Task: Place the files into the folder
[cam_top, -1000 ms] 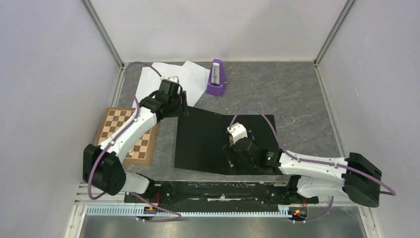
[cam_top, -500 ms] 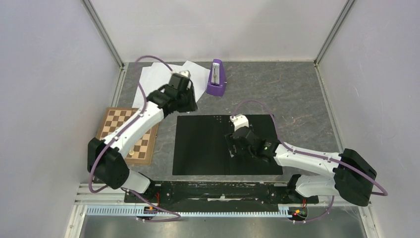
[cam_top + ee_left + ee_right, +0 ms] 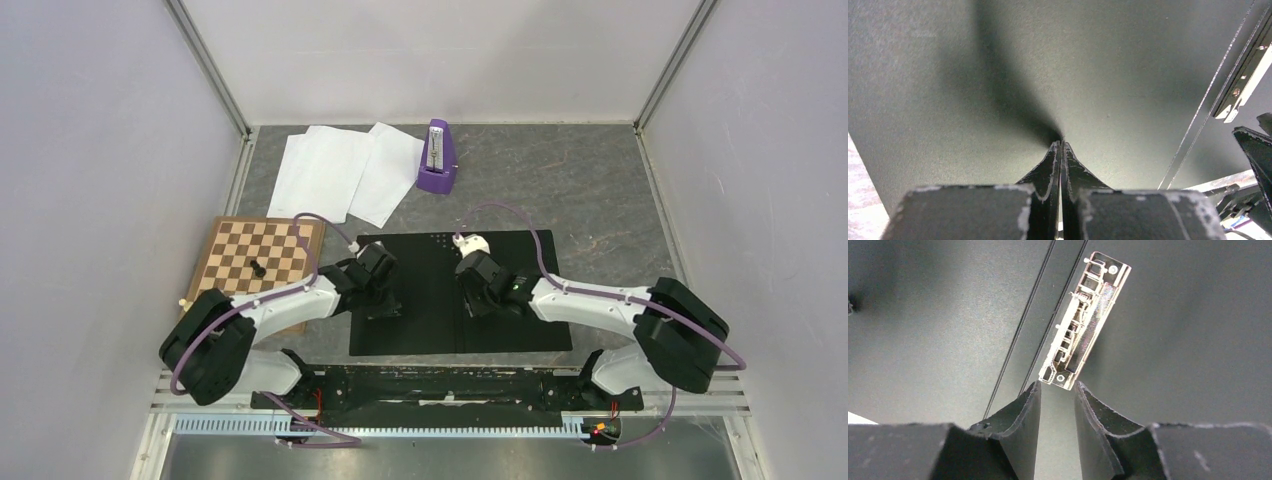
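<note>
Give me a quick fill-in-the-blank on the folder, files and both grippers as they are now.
1. The folder lies open, its ___ inside facing up.
2. The files lie outside it, just left of the purple ___.
3. The left gripper has its fingers ___.
4. The right gripper, fingers apart, points at the folder's metal ___.
Missing words: black; metronome; shut; clip.

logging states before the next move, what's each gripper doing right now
Left gripper: closed, empty, tips at the open black flat folder.
Right gripper: open, empty, at the shiny metal spine clip.
</note>
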### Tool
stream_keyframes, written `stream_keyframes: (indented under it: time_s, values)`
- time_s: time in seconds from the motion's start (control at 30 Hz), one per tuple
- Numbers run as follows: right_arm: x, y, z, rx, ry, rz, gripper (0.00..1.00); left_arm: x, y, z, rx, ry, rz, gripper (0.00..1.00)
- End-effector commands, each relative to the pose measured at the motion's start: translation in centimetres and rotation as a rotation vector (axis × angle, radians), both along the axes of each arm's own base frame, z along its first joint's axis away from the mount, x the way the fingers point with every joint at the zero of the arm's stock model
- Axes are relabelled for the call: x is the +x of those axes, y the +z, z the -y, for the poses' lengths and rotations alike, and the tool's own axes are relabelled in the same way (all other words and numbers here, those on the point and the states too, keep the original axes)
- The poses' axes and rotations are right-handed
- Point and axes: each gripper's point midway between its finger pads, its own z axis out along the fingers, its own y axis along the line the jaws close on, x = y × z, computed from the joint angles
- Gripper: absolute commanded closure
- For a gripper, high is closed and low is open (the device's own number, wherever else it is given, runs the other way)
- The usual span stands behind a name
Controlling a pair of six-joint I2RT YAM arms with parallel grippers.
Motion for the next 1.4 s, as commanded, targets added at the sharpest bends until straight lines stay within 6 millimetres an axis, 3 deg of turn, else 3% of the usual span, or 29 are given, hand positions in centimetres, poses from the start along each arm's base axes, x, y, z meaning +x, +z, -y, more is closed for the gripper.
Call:
stream_keyframes:
  time_s: [0.0, 0.13, 0.2, 0.37, 0.8, 1.0, 1.37]
  values:
    - [0.6, 1.5, -2.9, 0.054, -0.004, -0.012, 0.68, 0.1, -0.6, -1.8, 0.066, 0.156, 0.027, 0.98]
    - [0.9, 1.7, -3.8, 0.018, -0.031, -0.013, 0.71, -0.7, -1.6, -4.5, 0.253, 0.18, -0.035, 0.98]
    - [0.9, 1.4, -3.5, 0.002, -0.057, -0.015, 0.75, -0.9, -2.1, -5.0, 0.308, 0.182, -0.071, 0.98]
    - [0.8, 1.1, -3.1, -0.008, -0.091, -0.024, 0.79, -1.7, -3.2, -4.6, 0.284, 0.176, -0.114, 0.98]
    - [0.2, 0.0, -2.7, -0.104, -0.117, -0.017, 0.87, -1.9, -3.1, -4.8, 0.249, 0.188, -0.087, 0.98]
    - [0.5, 0.5, -2.2, -0.115, -0.143, 0.006, 0.85, -2.1, -3.5, -4.8, 0.243, 0.197, -0.092, 0.98]
    - [1.0, 0.2, -2.8, -0.121, -0.139, 0.009, 0.83, -2.2, -3.7, -4.9, 0.247, 0.202, -0.096, 0.98]
